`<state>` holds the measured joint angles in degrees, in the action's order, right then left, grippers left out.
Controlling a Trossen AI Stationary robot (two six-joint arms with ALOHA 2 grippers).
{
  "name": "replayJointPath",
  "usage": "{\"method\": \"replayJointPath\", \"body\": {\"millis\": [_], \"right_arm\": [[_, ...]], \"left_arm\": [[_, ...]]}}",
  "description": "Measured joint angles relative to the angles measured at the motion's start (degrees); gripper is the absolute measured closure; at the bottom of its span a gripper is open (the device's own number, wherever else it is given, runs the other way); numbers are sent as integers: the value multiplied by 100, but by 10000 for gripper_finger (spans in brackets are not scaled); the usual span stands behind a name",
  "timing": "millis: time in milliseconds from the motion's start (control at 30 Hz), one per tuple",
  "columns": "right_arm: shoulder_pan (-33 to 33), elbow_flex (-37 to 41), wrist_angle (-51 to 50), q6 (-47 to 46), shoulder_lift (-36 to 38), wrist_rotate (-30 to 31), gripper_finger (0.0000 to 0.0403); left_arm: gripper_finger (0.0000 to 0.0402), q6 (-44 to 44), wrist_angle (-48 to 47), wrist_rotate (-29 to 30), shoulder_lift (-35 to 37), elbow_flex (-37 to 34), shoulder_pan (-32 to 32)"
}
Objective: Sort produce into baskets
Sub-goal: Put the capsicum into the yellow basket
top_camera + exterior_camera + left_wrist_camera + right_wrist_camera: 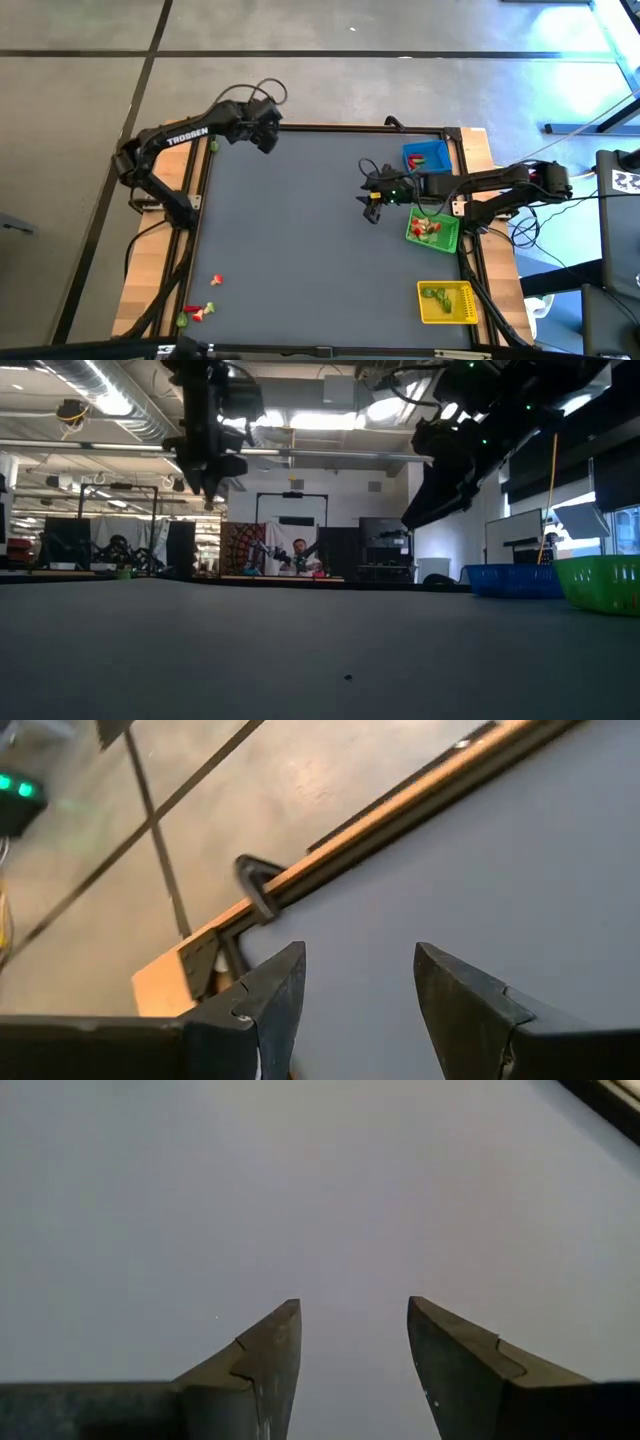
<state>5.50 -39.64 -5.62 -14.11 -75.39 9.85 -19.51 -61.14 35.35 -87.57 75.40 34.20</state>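
Three baskets stand along the table's right side: a blue one (430, 155) at the far end, a green one (432, 231) with red and whitish produce, and a yellow one (447, 302) with green pieces. A few loose red and green produce pieces (198, 311) lie at the near left corner. My left gripper (268, 140) hangs open above the far left corner, nothing between its fingers (360, 955). My right gripper (368, 200) is open over bare table just left of the baskets, and its wrist view shows only grey table between the fingers (352, 1305).
A wooden frame (400, 810) runs along the table's far edge below my left gripper. One small red piece (215, 281) lies apart from the near-left cluster. The grey table top (300, 240) stretches between both arms. In the low view, a person sits far behind the table.
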Motion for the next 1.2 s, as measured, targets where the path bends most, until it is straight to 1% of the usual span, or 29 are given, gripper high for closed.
{"method": "replayJointPath", "body": {"millis": [167, 333, 400, 500, 600, 700, 767, 933, 1200], "right_arm": [[-2, 0, 2, -63, -90, 0, 220], [-33, 0, 3, -63, -105, 0, 220], [-33, 0, 2, -63, -105, 0, 220], [-33, 0, 1, -63, -105, -1, 220], [-33, 0, 2, -63, -105, 0, 220], [-26, 0, 10, -63, -105, -2, 220], [-24, 0, 73, -57, -105, -2, 220], [-24, 0, 438, 102, -105, -2, 220], [-24, 0, 559, 239, -105, -3, 220]], "left_arm": [[218, -51, -249, -2, -9, 0, 566], [218, -481, -501, -17, -41, -30, 1146], [218, -524, -500, -111, -93, -167, 1383], [218, -525, -520, -426, -283, -436, 1668], [218, -525, -586, -473, -522, -680, 1874], [218, -554, -582, -465, -758, -792, 2014], [218, -568, -545, -357, -907, -796, 2025], [218, -566, -322, -323, -1272, -796, 2094], [218, -700, -382, 204, -1854, -794, 2124]]}}
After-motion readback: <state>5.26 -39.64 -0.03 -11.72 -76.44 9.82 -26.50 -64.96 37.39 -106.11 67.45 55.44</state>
